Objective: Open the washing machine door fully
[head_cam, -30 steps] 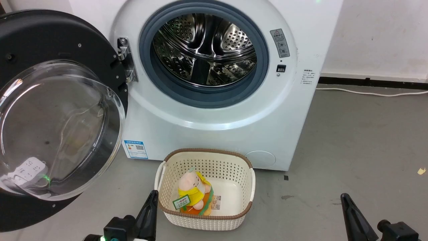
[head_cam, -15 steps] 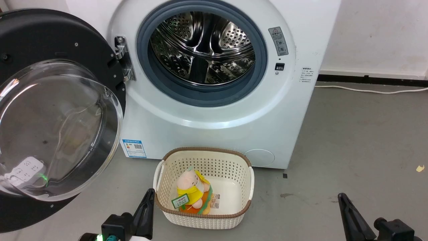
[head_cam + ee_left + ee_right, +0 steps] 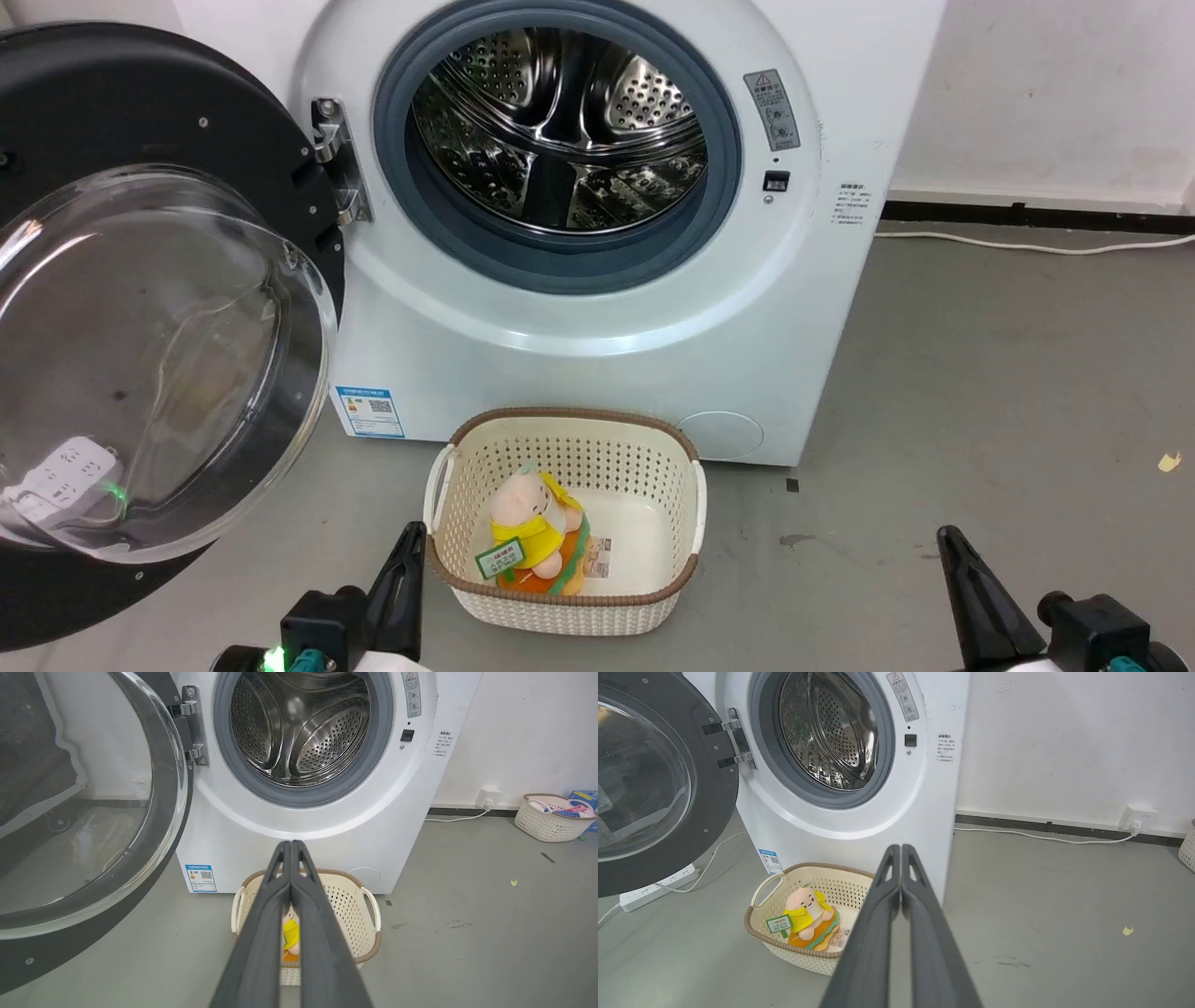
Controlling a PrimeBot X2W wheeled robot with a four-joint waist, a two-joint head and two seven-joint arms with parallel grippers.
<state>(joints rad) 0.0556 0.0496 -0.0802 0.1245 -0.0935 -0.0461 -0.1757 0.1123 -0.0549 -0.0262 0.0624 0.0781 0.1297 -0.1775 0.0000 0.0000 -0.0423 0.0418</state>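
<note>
I get bright, even light in every feed, with only soft shadows on the floor (image 3: 980,373). Glare streaks the glass of the washing machine door (image 3: 140,355) and glints off the steel drum (image 3: 560,131). Both wrist feeds bow toward their edges, and the left tool (image 3: 291,845) looks soft up close.

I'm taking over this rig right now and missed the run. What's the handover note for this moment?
Left gripper: fingers shut, empty, low by the basket, touching nothing.
Right gripper: fingers shut, empty, well apart from the machine.
Washing machine door: swung wide to the robot's left on its hinge, glass bowl facing the camera.
Washing machine: drum opening unobstructed.
Done: door appears fully open.
Left: likely nothing; perhaps check whether the hinge has more travel.
</note>
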